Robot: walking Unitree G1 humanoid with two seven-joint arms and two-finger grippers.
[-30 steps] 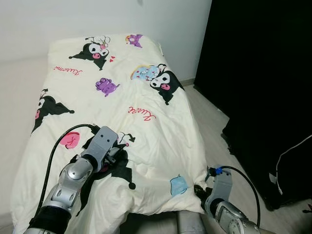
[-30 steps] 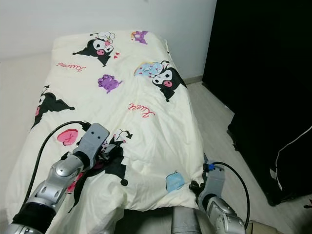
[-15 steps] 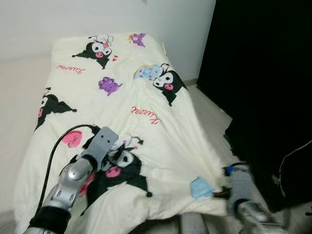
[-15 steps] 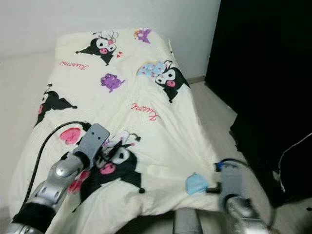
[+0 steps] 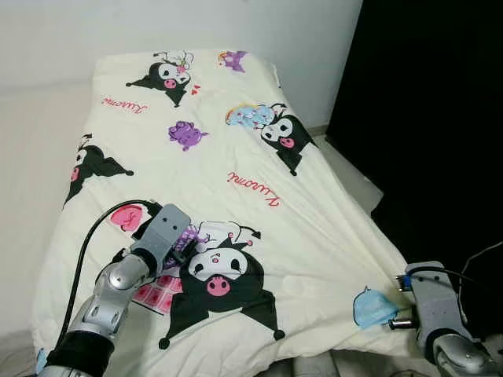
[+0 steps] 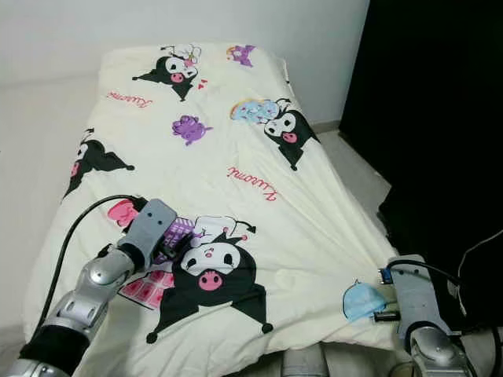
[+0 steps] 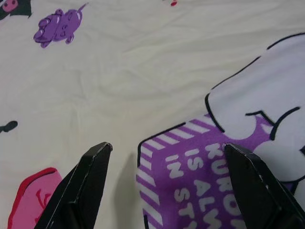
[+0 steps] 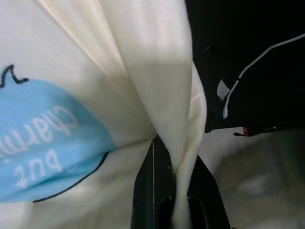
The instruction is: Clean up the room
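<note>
The right gripper [image 8: 174,191] is clamped on the near right corner of the blanket [image 5: 236,157]; in the right wrist view a fold of cream cloth is pinched between the two black fingers [image 8: 152,181]. The corner is held out over the near right corner of the bed, probably so that the cloth is drawn tight and creases are pulled out toward that side. Lines of tension are seen running from this corner up into the middle of the blanket.

The left gripper [image 7: 167,157] hovers above the blanket near its near left edge, with the fingers apart and nothing between them. It is judged that the cloth is left free there while the other corner is pulled.

The blanket is spread flat over the bed and covers it almost fully. Its long axis runs from the near edge away to the far edge at the wall [image 5: 196,27], slightly turned to the left. A dark curtain [image 5: 440,102] hangs beside the right edge.
</note>
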